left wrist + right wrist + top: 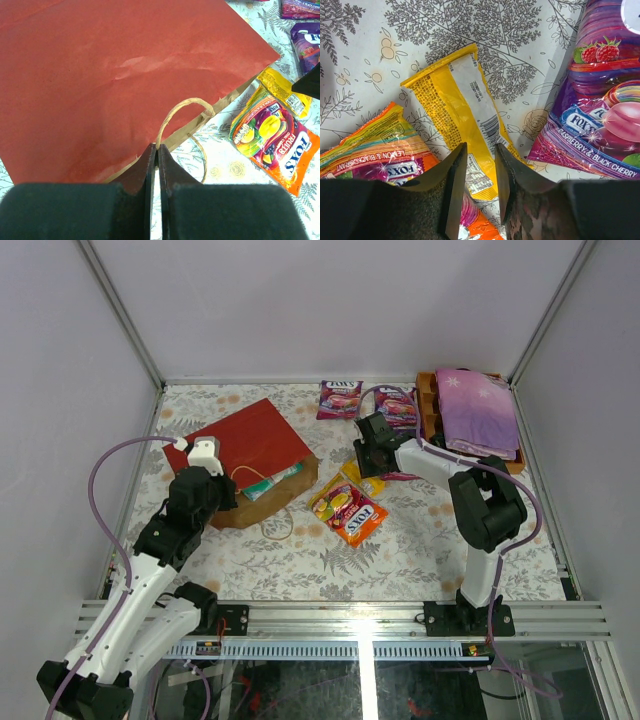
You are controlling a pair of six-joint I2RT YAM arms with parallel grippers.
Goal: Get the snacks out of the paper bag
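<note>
1. The bag (250,440) lay on its side on the left half of the table (400,560), its mouth turned toward the middle.
2. The left claw (158,147) was shut tight at the bag's near lip. The handle (172,112) rose in a loop and ended right at its tips, so it looked pinched there, holding the mouth up.
3. The right claw (480,146) hung low over the bar (455,95) with its jaws partly apart, one on either side of the bar's end. The bar lay flat on the table near the middle, and I could see nothing in the claw's hold.
4. The orange pouch (350,512) lay just beside the bar, toward the near edge. A purple pouch (340,398) and a second purple pouch (397,407) lay by the far edge, the second close to the tray (425,405) in the far right corner, which carried a cloth (478,410).
5. A green packet (272,480) showed inside the bag's mouth.
6. I judged the step to be the bar's set-down, with the unpacking well along but not done.
7. The next move, I reckoned, called for the right claw to close on the bar. The left claw would need to hold the handle so the bag didn't slide.
</note>
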